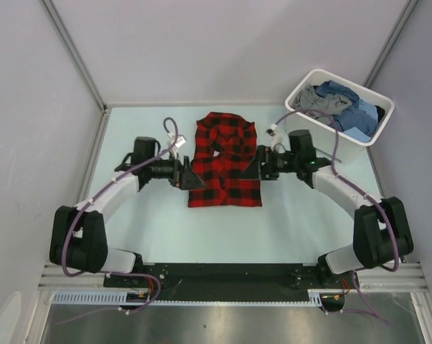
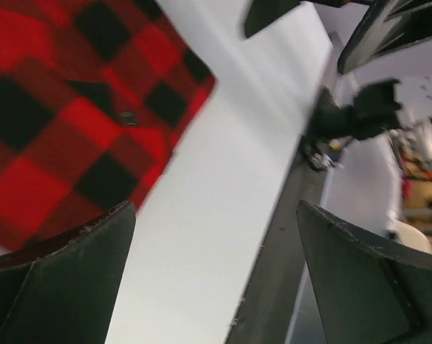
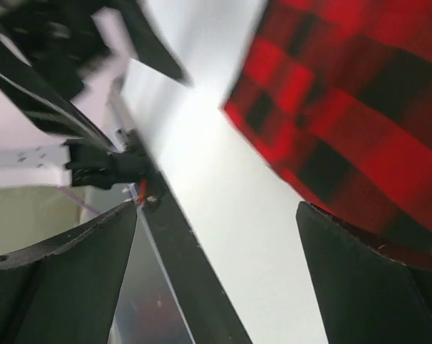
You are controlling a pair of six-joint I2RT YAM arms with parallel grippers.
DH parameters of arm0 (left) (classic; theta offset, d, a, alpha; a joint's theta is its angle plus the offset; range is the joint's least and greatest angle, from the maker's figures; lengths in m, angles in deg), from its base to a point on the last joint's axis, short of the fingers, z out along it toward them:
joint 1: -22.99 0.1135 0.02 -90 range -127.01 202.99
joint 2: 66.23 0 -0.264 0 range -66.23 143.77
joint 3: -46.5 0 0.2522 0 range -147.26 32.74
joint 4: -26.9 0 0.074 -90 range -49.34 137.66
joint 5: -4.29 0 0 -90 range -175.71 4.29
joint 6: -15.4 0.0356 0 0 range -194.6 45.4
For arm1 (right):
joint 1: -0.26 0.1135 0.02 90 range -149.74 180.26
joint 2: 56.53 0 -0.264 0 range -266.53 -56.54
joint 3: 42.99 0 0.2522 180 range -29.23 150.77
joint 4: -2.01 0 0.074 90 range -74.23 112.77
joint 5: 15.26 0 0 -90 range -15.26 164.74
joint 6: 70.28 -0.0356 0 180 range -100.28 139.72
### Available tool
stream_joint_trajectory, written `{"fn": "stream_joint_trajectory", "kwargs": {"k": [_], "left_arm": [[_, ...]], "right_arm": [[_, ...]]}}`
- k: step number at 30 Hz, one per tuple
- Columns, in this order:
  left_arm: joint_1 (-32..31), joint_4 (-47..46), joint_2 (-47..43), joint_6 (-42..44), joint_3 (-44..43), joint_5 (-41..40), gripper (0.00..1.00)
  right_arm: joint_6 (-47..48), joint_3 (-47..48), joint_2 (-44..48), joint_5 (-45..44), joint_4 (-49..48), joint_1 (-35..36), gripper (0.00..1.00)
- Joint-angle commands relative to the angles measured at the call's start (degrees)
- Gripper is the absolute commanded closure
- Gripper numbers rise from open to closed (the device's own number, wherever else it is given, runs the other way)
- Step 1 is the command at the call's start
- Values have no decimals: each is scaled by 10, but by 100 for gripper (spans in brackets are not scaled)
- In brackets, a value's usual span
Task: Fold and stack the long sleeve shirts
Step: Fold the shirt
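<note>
Jaws gape either side of the red-and-black shirt

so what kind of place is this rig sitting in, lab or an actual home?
Most likely a lab robot cell, not a home. Plain white partition walls box in a bare pale table, the robot arms are fixed to a black mounting plate, and laundry sits in a white tub.

Red-check shirt lies apparently folded.
</note>
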Motion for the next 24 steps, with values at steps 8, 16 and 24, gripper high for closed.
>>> {"fn": "stream_joint_trajectory", "kwargs": {"k": [8,16,24], "left_arm": [[-115,-562,243,-435,138,31,1],[-43,-465,324,-379,181,-21,1],[-11,-144,135,-115,104,85,2]], "right_arm": [[-307,-74,-268,64,-406,72,0],[-250,-120,-330,71,-365,23,0],[-73,-22,-172,129,-69,-37,0]]}}
